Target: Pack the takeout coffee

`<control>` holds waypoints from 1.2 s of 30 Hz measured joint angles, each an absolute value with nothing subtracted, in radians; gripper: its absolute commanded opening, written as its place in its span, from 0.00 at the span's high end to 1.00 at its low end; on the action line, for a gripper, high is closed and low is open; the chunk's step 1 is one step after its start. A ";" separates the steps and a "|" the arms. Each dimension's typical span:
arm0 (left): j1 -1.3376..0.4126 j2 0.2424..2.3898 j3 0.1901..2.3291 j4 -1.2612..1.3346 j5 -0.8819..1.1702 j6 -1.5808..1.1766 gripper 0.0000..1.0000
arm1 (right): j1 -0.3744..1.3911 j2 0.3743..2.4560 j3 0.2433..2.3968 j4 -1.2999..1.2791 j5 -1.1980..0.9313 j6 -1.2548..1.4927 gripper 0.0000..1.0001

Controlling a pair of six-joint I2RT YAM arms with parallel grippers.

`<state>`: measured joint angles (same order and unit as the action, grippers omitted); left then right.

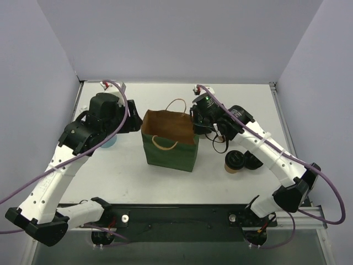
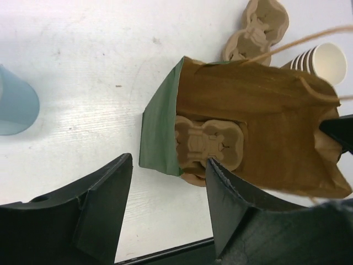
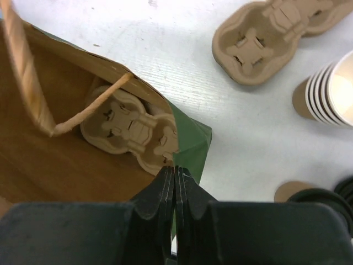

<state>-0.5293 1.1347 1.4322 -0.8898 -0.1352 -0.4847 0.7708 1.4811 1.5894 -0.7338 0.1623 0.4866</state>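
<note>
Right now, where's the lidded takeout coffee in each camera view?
Top external: takeout coffee to the right of the green bag.
Left wrist: not in it.
Right wrist: bottom right corner, partly hidden.
Shared landmark: the green bag.

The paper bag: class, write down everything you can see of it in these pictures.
The paper bag stands upright and open on the white table between the two arms. Its outside is green, its inside brown kraft paper, with two twisted paper loop handles. A moulded pulp cup carrier lies flat on its bottom. The right gripper looks shut on its rim at a green corner; the left gripper stands open at the opposite side, contact unclear.
</note>
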 measured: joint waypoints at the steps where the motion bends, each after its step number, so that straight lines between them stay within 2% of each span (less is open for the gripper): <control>1: -0.529 1.135 1.455 -0.905 -0.148 -0.486 0.35 | 0.771 1.471 1.576 -0.715 0.154 0.474 1.00; 8: -0.529 1.144 1.590 -0.963 -0.274 -0.484 0.35 | 0.797 1.356 1.459 -0.549 0.123 0.382 1.00; 15: -0.529 1.126 1.587 -0.990 -0.380 -0.485 0.35 | 0.827 1.161 1.199 -0.356 0.112 0.308 1.00; 22: -0.529 1.076 1.521 -0.992 -0.418 -0.485 0.35 | 0.867 1.043 1.032 -0.216 0.110 0.267 1.00; 36: -0.528 1.053 1.490 -1.015 -0.424 -0.493 0.34 | 0.939 0.945 0.970 -0.195 0.134 0.234 1.00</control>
